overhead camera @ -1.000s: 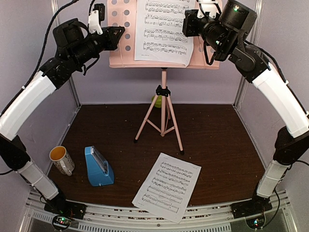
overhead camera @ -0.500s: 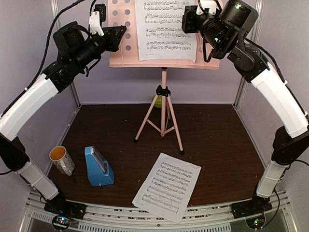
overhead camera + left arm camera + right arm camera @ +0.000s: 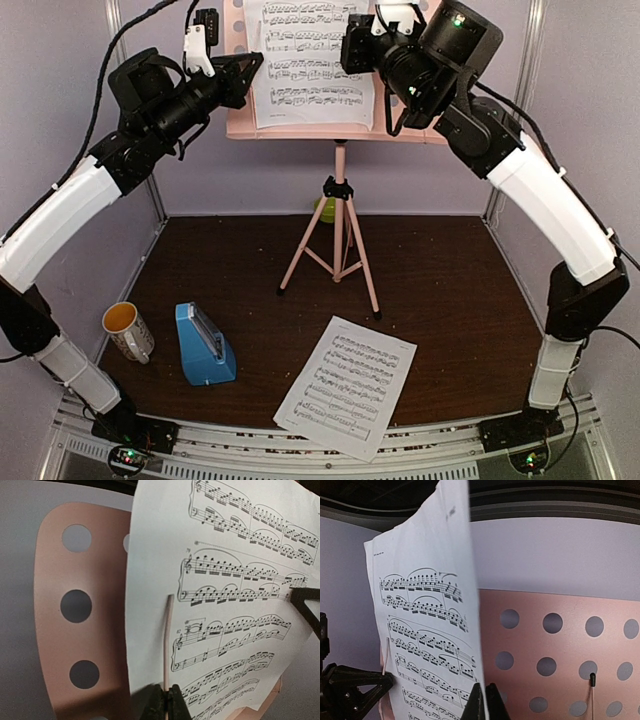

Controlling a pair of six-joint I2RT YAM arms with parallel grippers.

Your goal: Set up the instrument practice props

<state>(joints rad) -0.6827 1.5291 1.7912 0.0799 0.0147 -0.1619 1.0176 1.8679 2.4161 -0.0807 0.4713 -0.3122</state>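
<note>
In the overhead view the pink music stand (image 3: 340,165) rises at the middle of the table's (image 3: 450,300) far edge. One sheet of music (image 3: 305,60) sits high against its desk, the left gripper (image 3: 255,65) at the desk's left side and the right gripper (image 3: 352,52) at the sheet's right edge. The other sheet (image 3: 347,385) lies flat by the near edge, and the blue metronome (image 3: 205,345) stands towards the near left corner. From the left wrist we see that gripper's fingers pressed together at the foot of a thin pink rod (image 3: 168,640) that crosses the front of the page. Whether paper is pinched in with it, we cannot tell. From the right wrist, the fingers are closed flat on the sheet's right edge, and the page curls away from the desk. We judge the paper light, limp and easily creased, so it is best held at an edge and slid flat. The stand looks top-heavy and likely to tip if pushed.
</note>
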